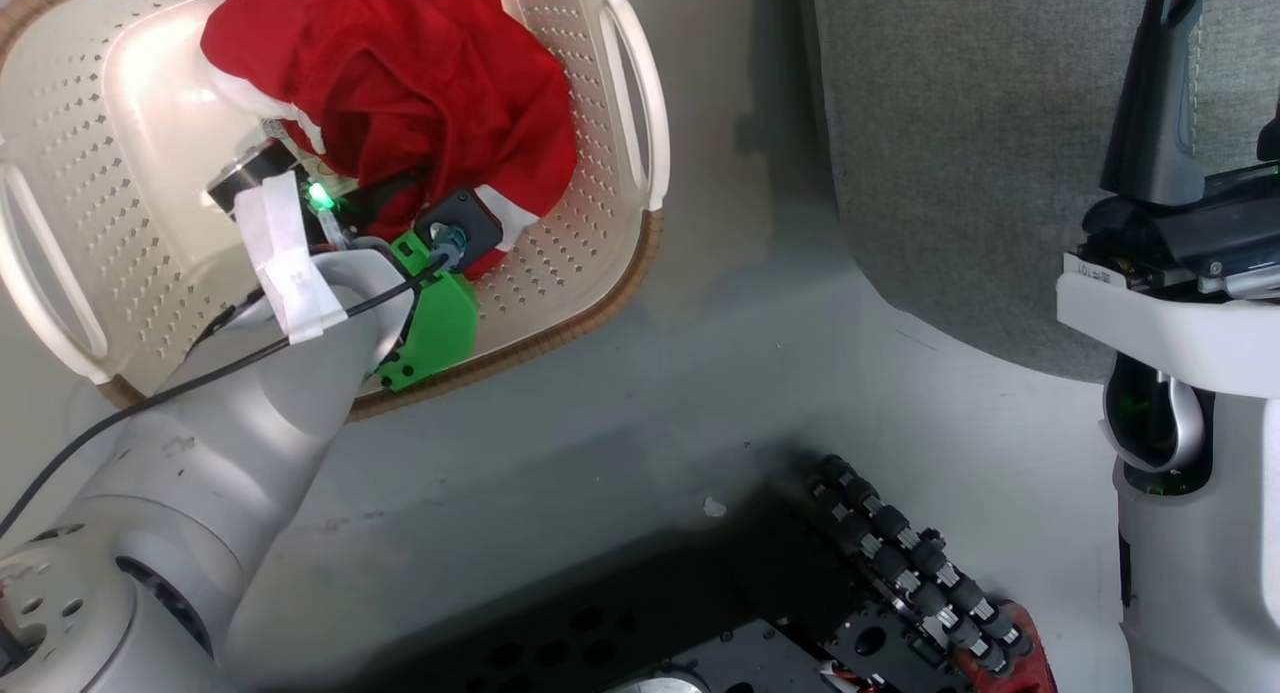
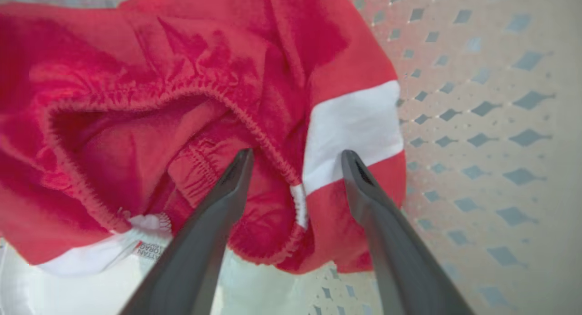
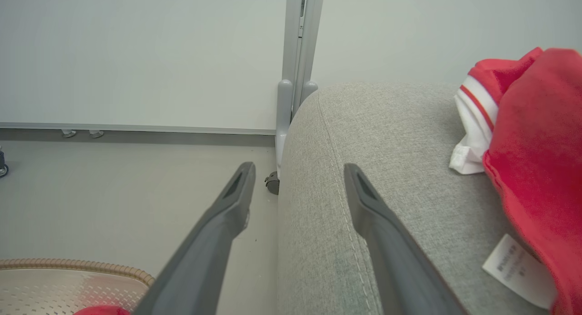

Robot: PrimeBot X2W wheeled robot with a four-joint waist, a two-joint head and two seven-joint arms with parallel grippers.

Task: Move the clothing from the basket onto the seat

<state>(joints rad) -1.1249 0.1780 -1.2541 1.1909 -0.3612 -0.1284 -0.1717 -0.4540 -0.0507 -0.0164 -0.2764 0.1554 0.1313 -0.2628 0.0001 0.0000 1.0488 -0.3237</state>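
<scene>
Left gripper (image 2: 296,153): fingers spread apart, nothing clamped. It sits inside the basket (image 1: 590,223), low against the red garment (image 1: 420,83). In the left wrist view, the garment lies straight ahead of the fingers and fills the left and centre of the frame. Its elastic waistband (image 2: 254,119) curves down between the two fingertips. Whether the fingers touch the fabric cannot be told.

Right gripper (image 3: 298,167): fingers also apart, empty. It hangs over the rounded edge of the seat (image 3: 391,147), at the far right of the head view and well apart from the basket. The left gripper is therefore the nearer one.

Orientation: in the head view the bunched garment runs from the upper left of the basket toward the lower right. Its white band (image 2: 354,124) is at the lower-right end, next to the wrist. The waistband opening faces the left wrist camera.

Judgement: closing the fingers should pinch the waistband fold. The carry then runs toward the right of the head view, across bare floor (image 1: 700,403) to the seat. A second garment (image 3: 536,160) already rests there.
</scene>
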